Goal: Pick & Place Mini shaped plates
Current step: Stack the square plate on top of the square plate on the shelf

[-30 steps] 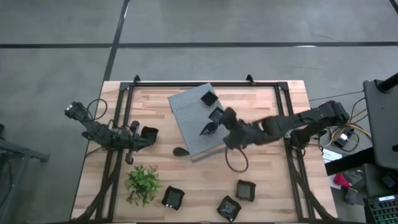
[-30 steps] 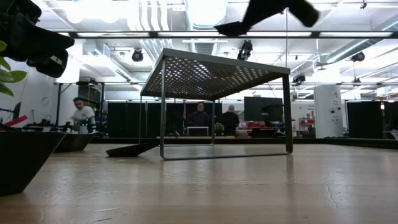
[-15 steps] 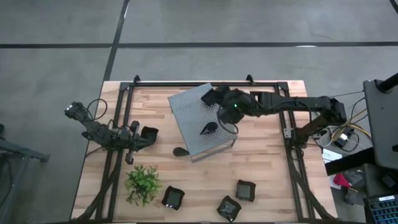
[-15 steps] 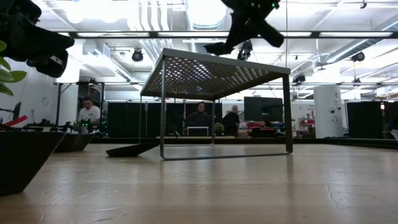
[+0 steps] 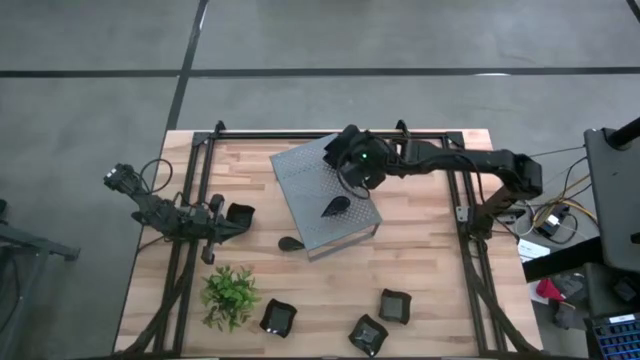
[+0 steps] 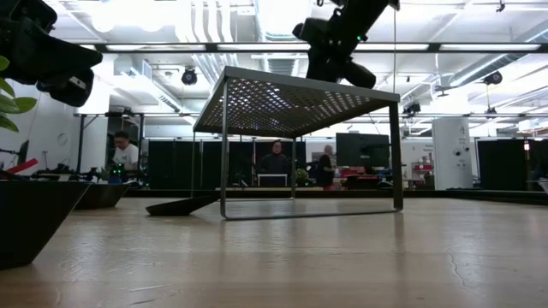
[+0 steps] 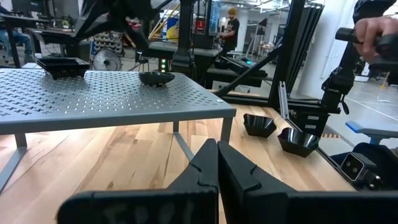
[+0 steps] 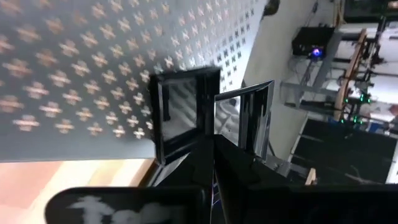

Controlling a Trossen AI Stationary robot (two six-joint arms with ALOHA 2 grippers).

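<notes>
The grey perforated box (image 5: pixel 305 190) stands mid-table. A square black plate (image 8: pixel 180 115) and a leaf-shaped plate (image 5: pixel 333 208) lie on its top. My right gripper (image 5: pixel 343 158) hovers over the box's far right corner, shut on a second square plate (image 8: pixel 244 121). In the high view the gripper hides that plate. My left gripper (image 7: pixel 217 158) is parked, shut, at the table's left, pointing level, beside a square plate (image 5: pixel 238 215) on the table. My right gripper pinches the square plate by its rim (image 8: pixel 225 137) between the two shut fingers. The fingers slant down from the table's right side. The plate is tilted, lifted clear just above the box top, next to the plate that lies there.
A leaf plate (image 5: pixel 290 243) lies on the table at the box's near left corner. Three more black plates (image 5: pixel 278 317) (image 5: pixel 368 335) (image 5: pixel 395 305) sit near the front edge, right of a green plant (image 5: pixel 230 295). A person's hand (image 7: pixel 373 31) shows beyond the table.
My right gripper has swung from over the box's near right part toward the table's far edge, to the box's far right corner. It has sunk a little, rolled its wrist and kept the square plate shut between its fingers.
</notes>
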